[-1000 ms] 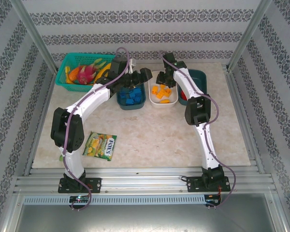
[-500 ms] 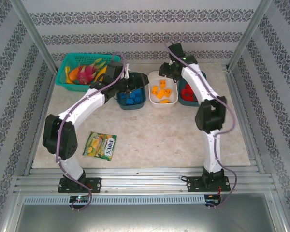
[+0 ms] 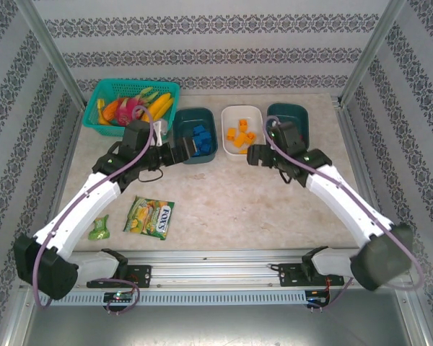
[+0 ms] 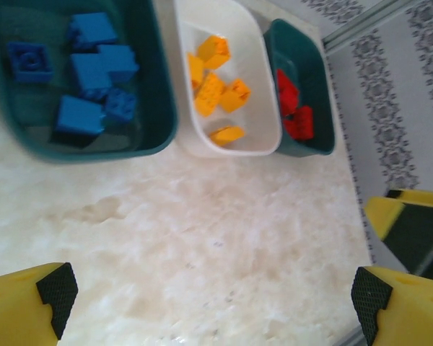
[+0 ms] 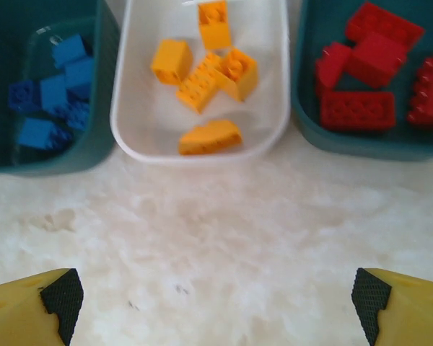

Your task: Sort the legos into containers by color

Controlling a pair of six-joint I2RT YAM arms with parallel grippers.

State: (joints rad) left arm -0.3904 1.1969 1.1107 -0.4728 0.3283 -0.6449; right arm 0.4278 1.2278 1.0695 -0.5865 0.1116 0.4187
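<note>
Three containers stand in a row at the back. The left teal tub (image 3: 182,137) holds blue legos (image 3: 199,136) (image 4: 94,72) (image 5: 54,101). The white tub (image 3: 243,113) (image 5: 202,153) holds orange-yellow legos (image 3: 239,135) (image 4: 216,83) (image 5: 202,79). The right teal tub (image 3: 297,115) (image 4: 325,122) holds red legos (image 4: 296,108) (image 5: 368,72), and my right arm covers part of it in the top view. My left gripper (image 3: 179,150) (image 4: 209,299) hangs open over bare table in front of the blue tub. My right gripper (image 3: 254,155) (image 5: 216,295) is open and empty in front of the white tub.
A bright green basket (image 3: 101,94) of toy fruit sits at the back left. A green-yellow candy packet (image 3: 150,216) and a small green item (image 3: 99,229) lie near the front left. Metal frame posts and patterned walls close in the table.
Both arms have drawn back from over the tubs toward the near side and risen. Both grippers opened wider, the right one by much more.
</note>
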